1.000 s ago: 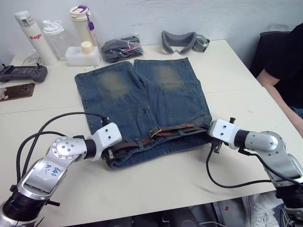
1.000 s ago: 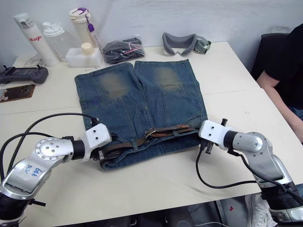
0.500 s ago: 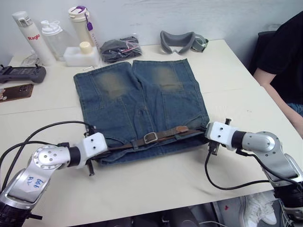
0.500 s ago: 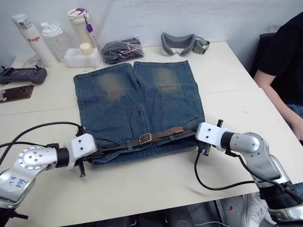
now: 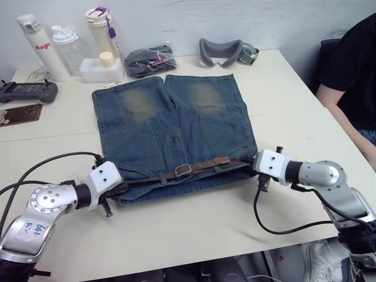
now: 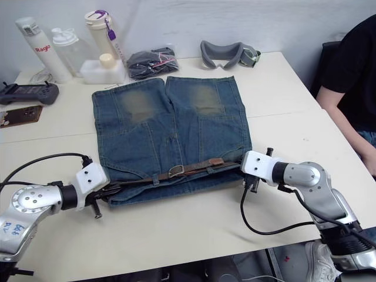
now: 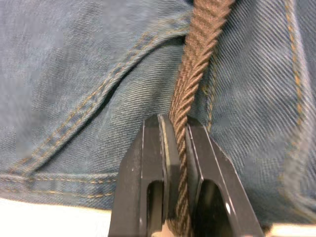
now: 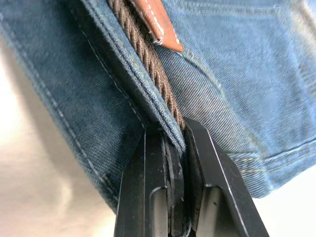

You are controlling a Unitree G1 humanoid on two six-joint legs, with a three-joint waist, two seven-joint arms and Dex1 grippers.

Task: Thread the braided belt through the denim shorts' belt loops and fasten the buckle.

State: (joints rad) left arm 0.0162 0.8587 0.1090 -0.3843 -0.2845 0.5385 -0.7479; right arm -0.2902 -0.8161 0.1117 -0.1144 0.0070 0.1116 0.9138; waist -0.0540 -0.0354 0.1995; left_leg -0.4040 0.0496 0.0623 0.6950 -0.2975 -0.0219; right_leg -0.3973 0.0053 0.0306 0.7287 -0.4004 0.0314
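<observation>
Pulled leftward, my left tool (image 7: 178, 148) had drawn the belt (image 5: 202, 168) taut along the shorts (image 5: 176, 132) on the counter (image 5: 194, 229). Both tools were clamped, the right tool (image 8: 173, 143) on belt and waistband. Pulling harder could strain the loops.

cream table (image 5: 294, 100), denim shorts (image 5: 176, 129), bottles (image 5: 41, 44), black bundle (image 5: 147, 60), grey headband (image 5: 226, 50), controller (image 5: 26, 91)

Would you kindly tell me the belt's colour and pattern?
The braided belt is dark brown with a woven, rope-like braid, clearest in the left wrist view.
</observation>
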